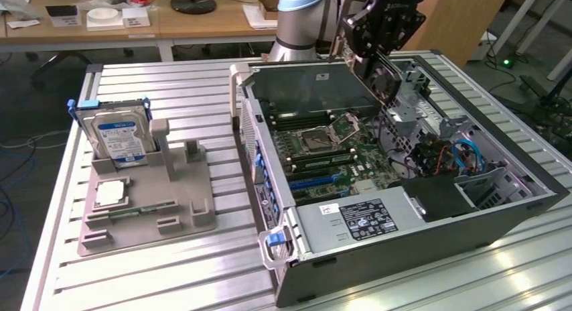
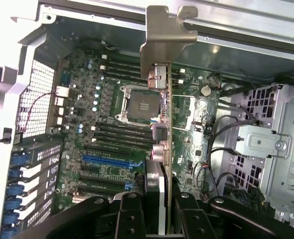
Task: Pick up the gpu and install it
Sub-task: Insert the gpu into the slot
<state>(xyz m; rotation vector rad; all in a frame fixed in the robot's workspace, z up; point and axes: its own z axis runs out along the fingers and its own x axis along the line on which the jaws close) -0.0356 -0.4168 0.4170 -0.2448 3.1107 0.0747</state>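
While the end effector (image 2: 159, 219) hangs over the open computer case (image 1: 500, 210), its fingers are clamped on the gpu (image 2: 159, 132). They grip the card near its middle, away from its silver bracket (image 2: 164, 35). The card is in the air and seen edge-on from the wrist, above the motherboard (image 2: 87, 99) and close to the processor socket (image 2: 137, 102); it touches nothing but the fingers. In the exterior view it slopes down from the end effector over the far part of the case, well apart from the hard drive (image 1: 120, 137) standing in the gray holder (image 1: 152, 210) on the table (image 1: 179, 277). The step in hand looks like carrying the card to its seat, and the long blue slot (image 2: 112, 162) seems the likely place. To do this well, the card's contact edge should run parallel to the slot before any push. The bracket should face the case wall with the rear openings, and the card should go down straight rather than at a slant. The loose black cables (image 2: 226, 129) beside the drive cage are probably the main snag risk, so the card should pass clear of them. A thin card gripped near its middle may still tilt in the fingers, so gentle, even pressure is wise.
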